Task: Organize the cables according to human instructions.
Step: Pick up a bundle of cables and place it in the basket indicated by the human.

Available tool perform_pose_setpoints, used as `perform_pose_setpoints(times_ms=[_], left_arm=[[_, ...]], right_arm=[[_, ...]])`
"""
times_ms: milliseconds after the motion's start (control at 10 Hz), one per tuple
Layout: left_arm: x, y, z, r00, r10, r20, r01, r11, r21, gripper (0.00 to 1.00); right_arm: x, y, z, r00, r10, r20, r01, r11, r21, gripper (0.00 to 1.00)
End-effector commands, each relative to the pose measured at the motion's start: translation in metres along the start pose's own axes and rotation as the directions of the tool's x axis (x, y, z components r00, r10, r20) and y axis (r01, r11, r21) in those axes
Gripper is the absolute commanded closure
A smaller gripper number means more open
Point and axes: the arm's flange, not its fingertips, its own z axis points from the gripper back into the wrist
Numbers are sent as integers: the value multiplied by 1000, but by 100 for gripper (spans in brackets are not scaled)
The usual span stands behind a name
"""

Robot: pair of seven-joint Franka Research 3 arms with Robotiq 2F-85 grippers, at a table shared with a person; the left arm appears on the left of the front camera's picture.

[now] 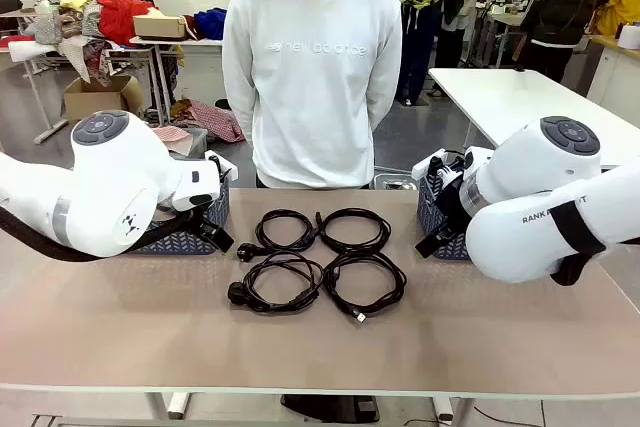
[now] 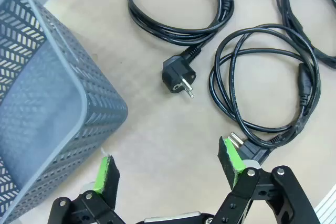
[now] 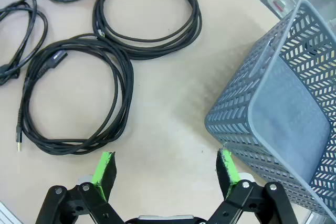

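Left gripper: the black two-finger left gripper with green pads (image 2: 168,167) is spread wide with nothing between the pads. It hangs over bare table, and a round plug lies just beside one pad.
Right gripper: the right gripper (image 3: 165,172), same build, is spread wide and empty, just beside the right basket.
Cables: four thin black coiled cords lie two-by-two mid-table on the tan tabletop (image 1: 120,337). The far-left coil (image 2: 178,35) and near-left coil (image 2: 214,80) carry chunky round plugs. The far-right coil (image 3: 147,51) and near-right coil (image 3: 123,93) end in slim connectors. Neighbouring coils lie close, and some seem to touch.
Baskets: the grey perforated plastic left basket (image 2: 52,103) and right basket (image 3: 278,119) stand one by each arm, outboard of the coils.
Person: a person in a white sweatshirt (image 1: 310,77) stands at the far edge, hands out of sight, with no pointing visible.
Step (judged): nothing is sorted yet, and the arms wait on a cue.
Technique: once a coil is named, come straight down astride its bundled strands on the outer side, away from its neighbour. Pinch all loops together, not the plug. Lift well clear before swinging to a basket.
Risk: a partial pinch would let the loops spill, or snag the adjoining coil.
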Motion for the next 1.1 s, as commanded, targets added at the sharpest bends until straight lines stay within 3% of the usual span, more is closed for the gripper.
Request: perform_pose_setpoints(times_ms=[0,1000], left_arm=[[0,0,0,1000,0,0,0,1000,0,0],[0,-1,0,1000,-2,0,2,1000,0,0]], right_arm=[[0,0,0,1000,0,0,0,1000,0,0],[0,0,0,1000,0,0,0,1000,0,0]])
